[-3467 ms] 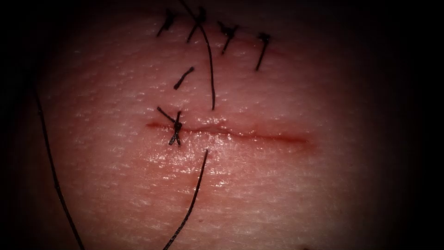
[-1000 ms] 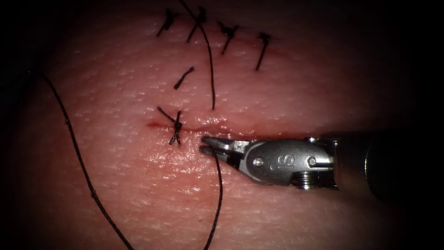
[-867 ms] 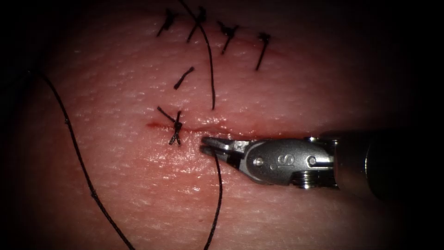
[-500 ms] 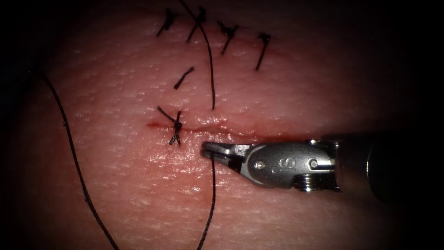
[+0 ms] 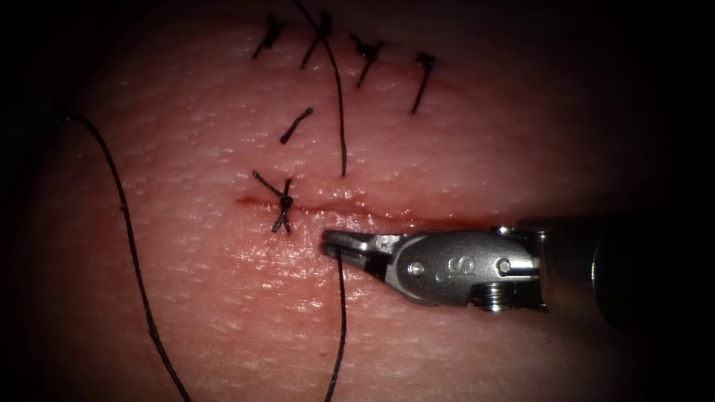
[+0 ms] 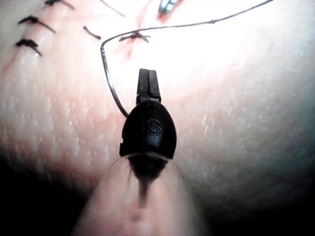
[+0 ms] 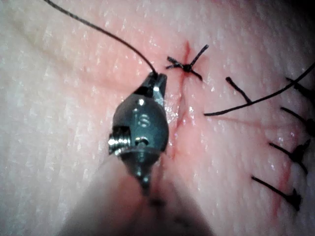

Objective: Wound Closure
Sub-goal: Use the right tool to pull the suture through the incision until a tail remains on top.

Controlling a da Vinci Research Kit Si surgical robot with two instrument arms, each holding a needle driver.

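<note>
- Right tool (image 5: 333,243): jaws pinching the thread (image 5: 342,313) just below the cut (image 5: 417,218), beside the tied knot (image 5: 284,202).
- Left tool (image 6: 148,84): jaws pressed together, apparently holding nothing.
- Best to keep that grip firm, tension gentle on the tissue (image 5: 484,134).

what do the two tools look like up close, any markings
Right tool: silver metal, slim tapered jaws on a rounded clevis with round pins and an engraved mark, dark shaft behind. Left tool: looks black, narrow straight jaws on a teardrop-shaped body bearing an S-like mark.

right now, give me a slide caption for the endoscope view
Right tool shut on the thread just below the cut, right of a tied stitch in the tissue.
</note>
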